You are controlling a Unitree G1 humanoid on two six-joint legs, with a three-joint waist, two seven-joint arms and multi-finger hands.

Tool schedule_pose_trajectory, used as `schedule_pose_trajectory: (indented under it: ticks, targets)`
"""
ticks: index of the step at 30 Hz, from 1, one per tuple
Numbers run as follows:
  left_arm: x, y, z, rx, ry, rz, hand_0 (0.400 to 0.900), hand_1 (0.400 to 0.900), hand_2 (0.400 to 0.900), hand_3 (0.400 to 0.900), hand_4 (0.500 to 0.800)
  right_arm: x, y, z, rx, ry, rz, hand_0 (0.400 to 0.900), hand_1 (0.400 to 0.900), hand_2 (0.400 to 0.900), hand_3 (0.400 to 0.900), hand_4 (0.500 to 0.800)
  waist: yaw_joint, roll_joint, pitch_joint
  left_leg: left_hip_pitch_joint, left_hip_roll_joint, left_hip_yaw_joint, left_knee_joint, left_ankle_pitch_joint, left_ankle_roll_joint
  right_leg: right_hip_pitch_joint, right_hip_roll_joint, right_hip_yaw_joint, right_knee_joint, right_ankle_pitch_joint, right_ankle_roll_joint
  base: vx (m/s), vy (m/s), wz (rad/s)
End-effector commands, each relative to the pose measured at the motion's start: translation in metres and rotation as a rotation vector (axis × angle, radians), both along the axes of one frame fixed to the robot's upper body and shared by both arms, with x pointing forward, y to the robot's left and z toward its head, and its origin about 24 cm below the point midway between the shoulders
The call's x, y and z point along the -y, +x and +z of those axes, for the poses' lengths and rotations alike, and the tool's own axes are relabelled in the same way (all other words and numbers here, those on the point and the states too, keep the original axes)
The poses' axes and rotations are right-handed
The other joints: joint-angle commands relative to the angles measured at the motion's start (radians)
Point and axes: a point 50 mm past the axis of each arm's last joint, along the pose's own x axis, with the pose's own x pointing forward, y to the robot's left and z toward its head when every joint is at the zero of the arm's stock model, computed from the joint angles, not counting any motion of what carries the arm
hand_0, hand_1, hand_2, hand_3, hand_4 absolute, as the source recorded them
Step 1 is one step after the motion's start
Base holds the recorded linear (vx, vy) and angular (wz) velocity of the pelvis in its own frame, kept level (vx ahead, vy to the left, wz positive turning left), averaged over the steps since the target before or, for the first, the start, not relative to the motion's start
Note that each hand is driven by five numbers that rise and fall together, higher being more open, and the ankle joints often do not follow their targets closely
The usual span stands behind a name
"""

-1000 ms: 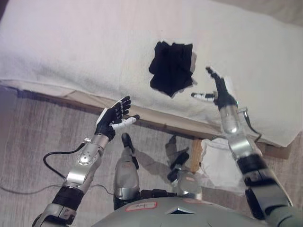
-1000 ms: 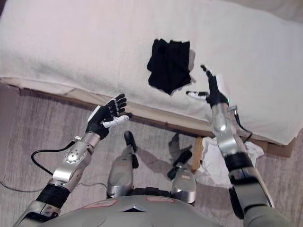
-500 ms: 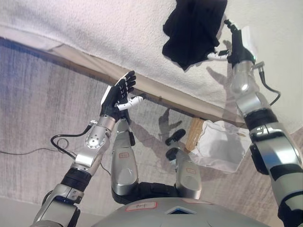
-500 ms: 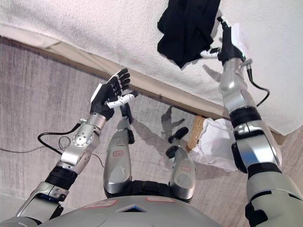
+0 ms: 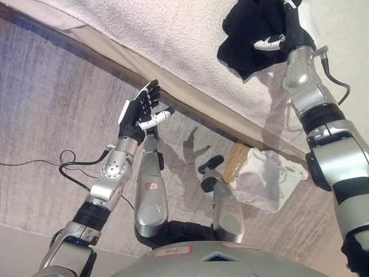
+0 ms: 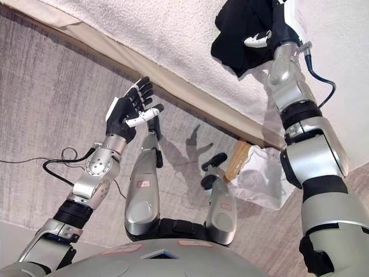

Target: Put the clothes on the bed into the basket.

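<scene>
My right hand (image 5: 290,36), fingers spread, hovers close to the crumpled black cloth garment (image 5: 251,32) on the white textured bed (image 5: 173,46); the garment lies just left of it. My left hand (image 5: 140,112) hovers open, well apart.

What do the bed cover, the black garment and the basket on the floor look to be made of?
Bed cover: white terry-like cloth, nubbly matte surface. Black garment: soft matte fabric, limp folds. Basket: apparently woven wicker, tan ribbed wall, with a white cloth-like liner, though only partly visible.

floor (image 5: 52,115): grey wood-grain planks | bed (image 5: 190,34): white textured cover, tan edge, perhaps the frame
</scene>
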Motion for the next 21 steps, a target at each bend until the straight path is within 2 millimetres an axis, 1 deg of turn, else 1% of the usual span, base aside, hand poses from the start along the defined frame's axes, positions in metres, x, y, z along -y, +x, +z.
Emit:
schedule_pose_trajectory:
  ticks: [1,4,6,8,9,13,15,21]
  targets:
    - [0.012,-0.004,0.033,0.172,-0.057,-0.074,0.9,0.9,0.9,0.9,0.8,-0.011,0.006,0.065,0.161,-0.027,0.048,0.9,0.9,0.9,0.9,0.8,0.031,-0.025,0.005,0.024,0.026,-0.044,0.077,-0.135,-0.076,-0.015,-0.036,0.054,0.12,-0.044,0.056,0.01,-0.017,0.05]
    - [0.011,-0.004,0.033,0.168,-0.049,-0.089,0.9,0.9,0.9,0.9,0.8,-0.019,0.011,0.064,0.107,-0.008,0.055,0.9,0.9,0.9,0.9,0.8,0.039,-0.025,0.009,0.026,0.026,-0.048,0.077,-0.134,-0.075,-0.011,-0.029,0.053,0.118,-0.046,0.053,0.01,-0.024,0.07]
    - [0.011,-0.004,0.033,0.167,-0.048,-0.095,0.9,0.9,0.9,0.9,0.8,-0.018,0.013,0.062,0.079,0.013,0.037,0.9,0.9,0.9,0.9,0.8,0.043,-0.024,0.011,0.027,0.026,-0.052,0.077,-0.133,-0.075,-0.01,-0.028,0.052,0.119,-0.046,0.052,0.01,-0.024,0.07]
    - [0.01,-0.004,0.034,0.166,-0.043,-0.094,0.9,0.9,0.9,0.9,0.8,-0.018,0.014,0.066,0.067,0.016,0.025,0.9,0.9,0.9,0.9,0.8,0.049,-0.024,0.012,0.029,0.024,-0.054,0.075,-0.132,-0.075,-0.009,-0.026,0.05,0.118,-0.047,0.052,0.01,-0.019,0.06]
    - [0.01,-0.005,0.034,0.166,-0.041,-0.095,0.9,0.9,0.9,0.9,0.8,-0.022,0.015,0.069,0.068,0.027,0.029,0.4,0.4,0.4,0.4,0.5,0.05,-0.023,0.013,0.03,0.023,-0.056,0.073,-0.131,-0.076,-0.007,-0.025,0.05,0.116,-0.047,0.052,0.01,-0.01,0.03]
    - [0.008,-0.005,0.033,0.159,-0.048,-0.08,0.9,0.9,0.9,0.9,0.8,-0.037,0.017,0.068,0.074,0.068,0.06,0.4,0.4,0.4,0.4,0.5,0.05,-0.022,0.013,0.041,0.022,-0.054,0.068,-0.128,-0.076,-0.001,-0.02,0.052,0.112,-0.045,0.051,0.0,0.0,0.0]
    - [0.009,-0.005,0.033,0.155,-0.048,-0.081,0.9,0.9,0.9,0.9,0.8,-0.038,0.017,0.065,0.066,0.073,0.059,0.4,0.4,0.4,0.4,0.5,0.05,-0.023,0.011,0.044,0.022,-0.057,0.066,-0.128,-0.075,0.001,-0.018,0.052,0.114,-0.047,0.05,0.0,0.0,0.0]
    - [0.009,-0.005,0.032,0.149,-0.05,-0.073,0.9,0.9,0.9,0.9,0.8,-0.043,0.017,0.069,0.092,0.069,0.053,0.4,0.4,0.4,0.4,0.5,0.044,-0.023,0.01,0.055,0.023,-0.057,0.069,-0.131,-0.074,0.004,-0.02,0.056,0.122,-0.048,0.051,0.0,0.001,-0.01]
